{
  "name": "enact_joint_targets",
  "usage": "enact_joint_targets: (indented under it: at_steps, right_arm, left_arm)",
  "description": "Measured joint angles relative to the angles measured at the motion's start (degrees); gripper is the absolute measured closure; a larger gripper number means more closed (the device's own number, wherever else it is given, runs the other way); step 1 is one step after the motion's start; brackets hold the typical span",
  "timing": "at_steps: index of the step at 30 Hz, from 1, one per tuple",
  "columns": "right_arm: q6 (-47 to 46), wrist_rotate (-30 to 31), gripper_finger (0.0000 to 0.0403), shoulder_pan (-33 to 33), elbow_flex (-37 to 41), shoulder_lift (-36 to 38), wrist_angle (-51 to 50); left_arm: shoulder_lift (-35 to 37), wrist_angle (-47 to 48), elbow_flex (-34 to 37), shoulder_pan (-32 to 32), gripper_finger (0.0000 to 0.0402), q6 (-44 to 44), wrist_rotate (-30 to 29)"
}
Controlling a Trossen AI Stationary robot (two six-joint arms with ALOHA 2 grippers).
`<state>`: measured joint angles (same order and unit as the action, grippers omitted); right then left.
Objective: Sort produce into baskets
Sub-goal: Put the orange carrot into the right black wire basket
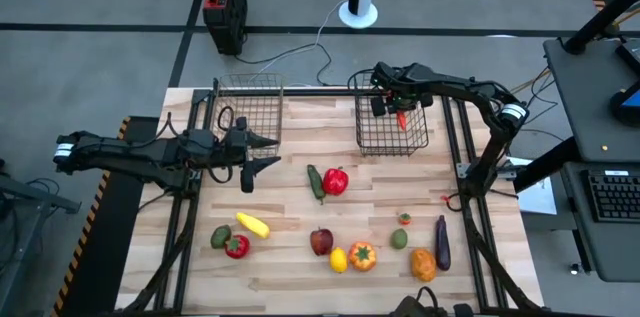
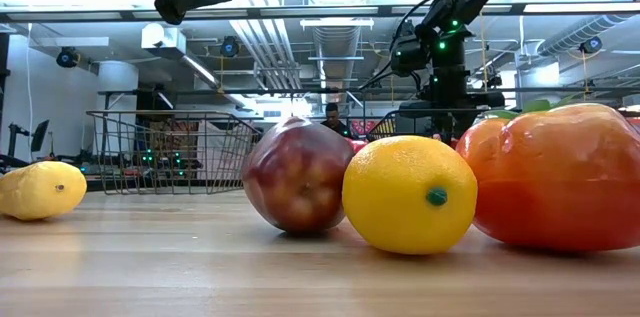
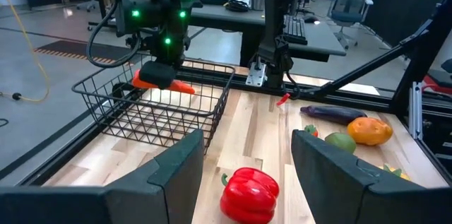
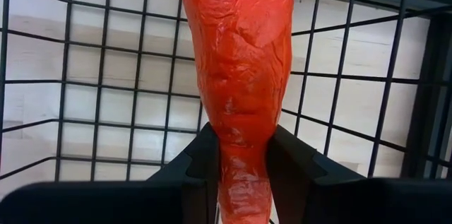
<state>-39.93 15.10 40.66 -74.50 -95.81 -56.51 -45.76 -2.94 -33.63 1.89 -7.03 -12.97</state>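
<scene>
Bench point(image 1: 300, 277) carried scattered produce, well clear of both claws. Right basket point(image 1: 392, 132) sat directly under right claw point(image 1: 399, 115). Left basket point(image 1: 249, 97) stood just beyond left claw point(image 1: 262, 152), claw parted, empty. Right claw clenched on orange-red carrot point(image 4: 244, 75), inside basket rim. Red pepper point(image 3: 248, 194) lay just ahead of left claw.

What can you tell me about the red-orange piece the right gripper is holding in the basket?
The carrot-like piece is a long, tapering toy of glossy red-orange plastic with a wrinkled, ridged surface. The right gripper is shut on it, its two dark fingers pressing either side of the narrow part. In the high view it hangs inside the right-hand basket, not yet resting on the mesh. The left wrist view shows it jutting out sideways from the gripper, inside the basket's rim. Nothing but the fingers touches it.
</scene>
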Motion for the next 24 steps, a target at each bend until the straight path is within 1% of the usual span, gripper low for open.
enact_joint_targets:
  at_steps: [5,12,17,24]
  right_arm:
    - [-0.21,0.04,0.0316,0.0,0.2,0.0,0.21]
    - [-0.21,0.1,0.032,0.0,0.81,0.0,0.75]
    - [-0.21,0.06,0.0315,0.0,1.83,0.0,1.49]
    - [-0.71,0.01,0.0318,0.0,3.34,0.0,2.05]
  left_arm:
    - [0.0,0.0,0.0,0.0,0.0203,0.0,0.0]
    - [0.0,0.0,0.0,0.0,0.0203,0.02,0.0]
    - [0.0,0.0,0.0,0.0,0.0203,0.02,0.0]
    - [0.0,0.0,0.0,0.0,0.0203,0.02,0.0]
